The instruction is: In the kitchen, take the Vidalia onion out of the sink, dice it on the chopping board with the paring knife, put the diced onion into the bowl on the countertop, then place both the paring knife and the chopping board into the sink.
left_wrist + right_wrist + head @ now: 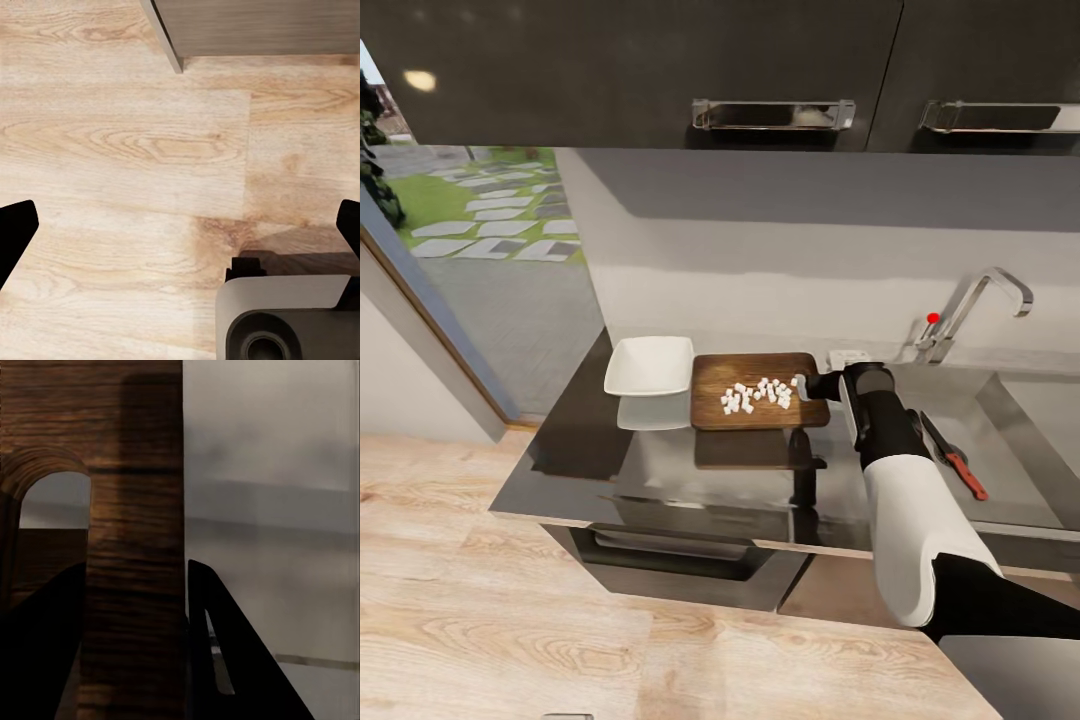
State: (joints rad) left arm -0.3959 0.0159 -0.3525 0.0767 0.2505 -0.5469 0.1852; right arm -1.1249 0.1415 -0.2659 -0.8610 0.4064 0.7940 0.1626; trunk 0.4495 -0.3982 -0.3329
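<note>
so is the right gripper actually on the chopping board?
Touching. The right wrist view shows the right gripper with a finger on each side of the chopping board edge, no gap visible.

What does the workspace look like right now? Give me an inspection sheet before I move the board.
Surface: grey countertop, glossy.
Chopping board: held just above the countertop beside the sink, diced onion piled on it.
Bowl: white, holds nothing, touching the board's far-from-sink edge.
Paring knife: red handle, lying in the sink.
Clutter: nothing seen.
Right gripper: at the board's sink-side edge; the right wrist view shows the fingers either side of the board edge, apparently clamped.
Left gripper: open, over wooden floor.
Cables: nothing seen.
Surroundings: tap with red knob, dark upper cabinets, garden through glass at left.
</note>
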